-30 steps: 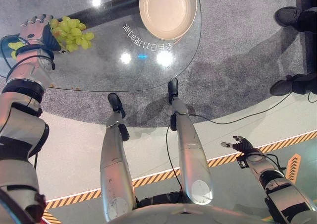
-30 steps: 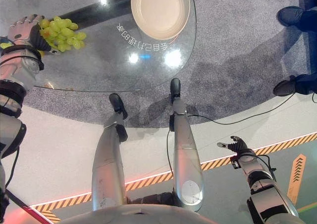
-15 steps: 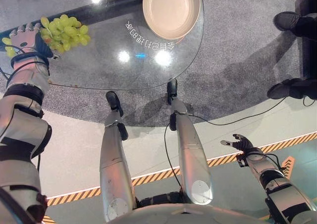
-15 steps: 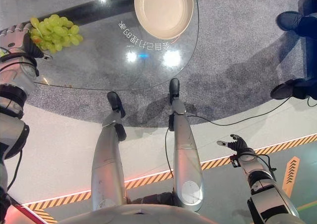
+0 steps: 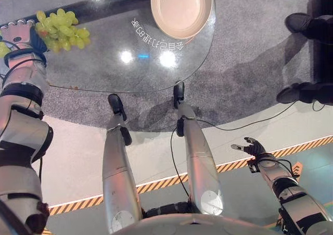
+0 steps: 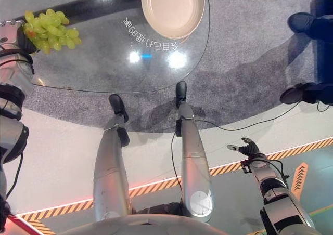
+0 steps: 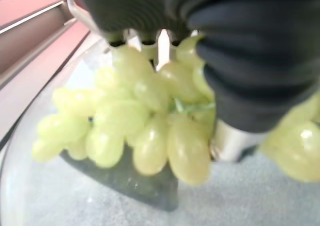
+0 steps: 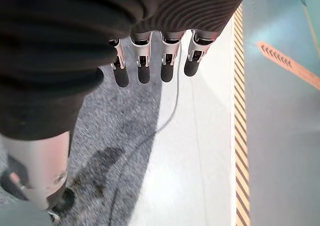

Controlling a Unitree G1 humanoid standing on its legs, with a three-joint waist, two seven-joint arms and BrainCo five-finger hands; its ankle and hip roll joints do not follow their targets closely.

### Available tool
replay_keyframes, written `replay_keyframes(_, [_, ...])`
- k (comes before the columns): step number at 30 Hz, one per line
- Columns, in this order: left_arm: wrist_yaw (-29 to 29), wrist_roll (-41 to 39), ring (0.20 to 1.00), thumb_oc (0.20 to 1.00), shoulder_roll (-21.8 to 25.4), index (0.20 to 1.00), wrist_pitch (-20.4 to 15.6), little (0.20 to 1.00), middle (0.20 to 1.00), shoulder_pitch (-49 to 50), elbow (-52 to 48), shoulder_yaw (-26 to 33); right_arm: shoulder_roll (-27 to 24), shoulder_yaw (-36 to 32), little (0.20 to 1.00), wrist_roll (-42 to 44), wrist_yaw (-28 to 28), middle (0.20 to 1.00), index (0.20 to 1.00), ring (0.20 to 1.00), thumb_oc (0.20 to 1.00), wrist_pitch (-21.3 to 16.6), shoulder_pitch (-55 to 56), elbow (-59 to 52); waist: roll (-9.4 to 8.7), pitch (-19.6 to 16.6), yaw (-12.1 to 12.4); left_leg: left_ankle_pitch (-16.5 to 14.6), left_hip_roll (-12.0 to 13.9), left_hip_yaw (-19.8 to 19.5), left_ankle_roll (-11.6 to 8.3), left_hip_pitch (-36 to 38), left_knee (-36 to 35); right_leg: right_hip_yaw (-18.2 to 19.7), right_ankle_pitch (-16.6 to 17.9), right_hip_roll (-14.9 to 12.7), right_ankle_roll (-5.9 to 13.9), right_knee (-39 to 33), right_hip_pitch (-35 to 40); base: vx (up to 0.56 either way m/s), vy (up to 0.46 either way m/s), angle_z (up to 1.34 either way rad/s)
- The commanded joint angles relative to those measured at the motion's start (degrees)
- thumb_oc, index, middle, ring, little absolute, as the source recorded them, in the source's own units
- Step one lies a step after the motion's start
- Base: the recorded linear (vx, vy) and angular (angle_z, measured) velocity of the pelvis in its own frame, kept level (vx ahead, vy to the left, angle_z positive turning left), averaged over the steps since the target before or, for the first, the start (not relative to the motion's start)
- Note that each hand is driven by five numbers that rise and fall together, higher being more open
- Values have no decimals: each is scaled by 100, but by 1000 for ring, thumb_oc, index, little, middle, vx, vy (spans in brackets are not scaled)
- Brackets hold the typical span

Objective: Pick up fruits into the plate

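A bunch of green grapes is at the far left of the round glass table, and my left hand is starting to close on it. In the left wrist view the grapes lie under the fingers, on the glass. A few more grapes show on the other side of the hand. The empty beige plate sits near the table's right edge, well to the right of the grapes. My right hand hangs low beside me over the floor, open, with its fingers straight.
A person's dark shoes stand on the grey carpet to the right of the table. A yellow and black striped line crosses the floor near my right hand.
My left hand has nudged the grapes a little further left and away from me, while the view has shifted slightly. The right hand has stayed where it was.
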Motion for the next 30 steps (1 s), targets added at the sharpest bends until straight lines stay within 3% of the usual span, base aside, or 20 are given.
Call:
replay_keyframes(1, [-295,56,200,200,30,200,98,200,200,686,601,115,-324,131,1000,134,-199,1000,1000,1000,1000,17,529,-216,-69,79,-68,-215,-688,39,333,165,-317,50,-102,678,-215,28,162,0,0,0])
replay_keyframes(3, [-413,104,200,200,51,200,206,200,200,671,641,100,-354,125,1000,168,-205,1000,1000,1000,1000,-12,520,-296,-85,79,-76,-209,-687,41,330,176,-325,58,-85,684,-211,18,171,0,0,0])
replay_keyframes(10, [-163,-163,200,200,17,200,-1,200,200,839,626,188,-417,128,1000,112,-225,1000,1000,1000,1000,-18,529,-579,-76,79,-80,-229,-691,65,343,324,-360,75,-145,733,-230,94,264,0,0,0])
replay_keyframes(15, [350,-1028,200,200,35,200,-523,200,200,986,255,476,-317,187,1000,107,-358,1000,1000,1000,1000,-94,625,-835,-36,79,-18,-205,-669,129,300,765,-517,42,-213,731,-214,19,670,-10,-30,0])
replay_keyframes(19, [732,-1547,200,200,18,200,-982,200,200,1420,-425,987,-159,100,1000,30,-476,1000,1000,1000,1000,72,735,-1103,47,79,100,-175,-675,182,256,1363,-801,-46,-278,648,-171,-142,1243,-9,-53,4])
replay_keyframes(25, [1061,-1552,200,200,56,200,-1367,200,200,2059,-1205,1522,-29,-129,1000,-142,-521,1000,1000,1000,1000,179,839,-1193,235,79,314,-144,-672,202,200,2448,-1227,-200,-450,451,-107,-377,2275,21,-17,8])
replay_keyframes(30, [1149,-1503,200,200,141,200,-1459,200,200,2691,-1962,1999,4,-354,1000,-355,-536,1000,1000,1000,1000,225,1093,-1355,448,-219,401,-82,-670,249,156,3138,-1606,-249,-524,278,-66,-586,2892,82,30,7])
